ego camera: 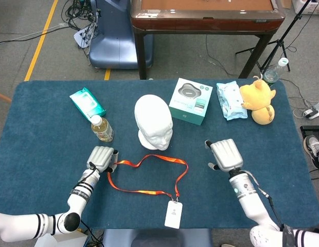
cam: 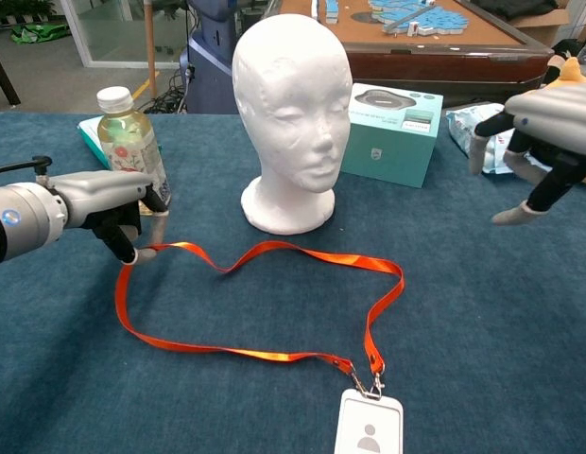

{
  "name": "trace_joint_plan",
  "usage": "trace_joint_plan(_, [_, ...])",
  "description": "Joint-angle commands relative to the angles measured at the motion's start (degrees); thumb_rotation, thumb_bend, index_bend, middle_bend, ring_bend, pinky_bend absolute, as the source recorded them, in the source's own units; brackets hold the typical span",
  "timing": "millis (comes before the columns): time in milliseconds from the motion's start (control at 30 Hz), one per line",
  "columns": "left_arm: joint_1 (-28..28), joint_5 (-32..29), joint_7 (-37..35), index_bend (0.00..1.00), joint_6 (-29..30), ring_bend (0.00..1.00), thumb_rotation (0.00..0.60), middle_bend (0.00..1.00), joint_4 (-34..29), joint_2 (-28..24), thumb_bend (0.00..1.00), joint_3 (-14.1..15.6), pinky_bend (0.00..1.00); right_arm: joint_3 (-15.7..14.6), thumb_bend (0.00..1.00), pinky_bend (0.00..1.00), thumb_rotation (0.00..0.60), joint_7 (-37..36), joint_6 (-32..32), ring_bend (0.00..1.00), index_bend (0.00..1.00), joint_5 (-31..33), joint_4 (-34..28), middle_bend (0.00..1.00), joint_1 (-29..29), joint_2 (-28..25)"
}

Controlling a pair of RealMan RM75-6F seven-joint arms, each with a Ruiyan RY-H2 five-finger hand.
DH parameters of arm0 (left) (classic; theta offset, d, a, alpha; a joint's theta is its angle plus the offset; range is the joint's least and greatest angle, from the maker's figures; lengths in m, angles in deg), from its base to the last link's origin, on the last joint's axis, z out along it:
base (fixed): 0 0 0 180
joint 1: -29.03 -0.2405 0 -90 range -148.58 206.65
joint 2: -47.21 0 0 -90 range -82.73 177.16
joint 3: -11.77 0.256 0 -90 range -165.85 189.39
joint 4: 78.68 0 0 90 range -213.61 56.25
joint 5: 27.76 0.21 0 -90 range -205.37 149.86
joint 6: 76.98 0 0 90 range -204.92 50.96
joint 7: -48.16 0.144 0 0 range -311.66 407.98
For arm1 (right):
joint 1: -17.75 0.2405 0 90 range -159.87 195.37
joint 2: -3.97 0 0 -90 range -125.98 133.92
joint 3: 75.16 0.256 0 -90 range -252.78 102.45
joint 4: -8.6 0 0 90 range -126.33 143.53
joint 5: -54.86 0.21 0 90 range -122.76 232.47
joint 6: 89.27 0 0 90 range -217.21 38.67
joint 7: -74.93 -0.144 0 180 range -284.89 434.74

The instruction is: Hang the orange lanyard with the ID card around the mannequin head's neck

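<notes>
On the table, front of the foam head (ego camera: 153, 122): lanyard (ego camera: 149, 177) flat, card (ego camera: 173, 214) nearest. Left hand (ego camera: 101, 157) pinches strap's left end. Right hand (ego camera: 226, 154) open, empty, hovering right. Step: grasping. Next: right takes strap's far side, lift loop over head.

A white foam mannequin head (ego camera: 153, 122) stands upright near the middle of the blue tabletop (ego camera: 41, 134), its face turned toward the robot. In front of its base the orange lanyard (ego camera: 149, 175) lies flat in a wide, open, wavy loop, nothing of it around the neck. At the loop's near end a metal clip joins it to the white ID card (ego camera: 173, 214), lying face up by the tabletop's front edge.
</notes>
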Motion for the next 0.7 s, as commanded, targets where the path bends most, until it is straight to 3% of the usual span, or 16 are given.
trace_joint_plan(33, [0.0, 0.3, -0.2, 0.61, -0.2, 1.0, 0.6, 1.0, 0.2, 0.1, 0.36, 0.1, 1.0, 0.0, 0.11, 1.0, 0.6, 3.9, 0.9, 0.87, 0.46, 4.3, 2.0, 0.87, 3.2, 3.4])
trace_joint_plan(333, [0.0, 1.1, -0.1, 0.61, 0.2, 1.0, 0.6, 1.0, 0.2, 0.7, 0.36, 0.2, 1.0, 0.0, 0.11, 1.0, 0.6, 8.4, 1.0, 0.88, 0.5, 12.4, 6.5, 0.87, 8.4, 9.6])
trace_joint_plan(700, [-0.4, 1.5, -0.5, 0.61, 0.3, 1.0, 0.6, 1.0, 0.1, 0.5, 0.36, 0.3, 1.0, -0.8, 0.11, 1.0, 0.6, 8.9, 1.8, 0.89, 0.52, 16.8, 13.6, 0.88, 13.1, 16.7])
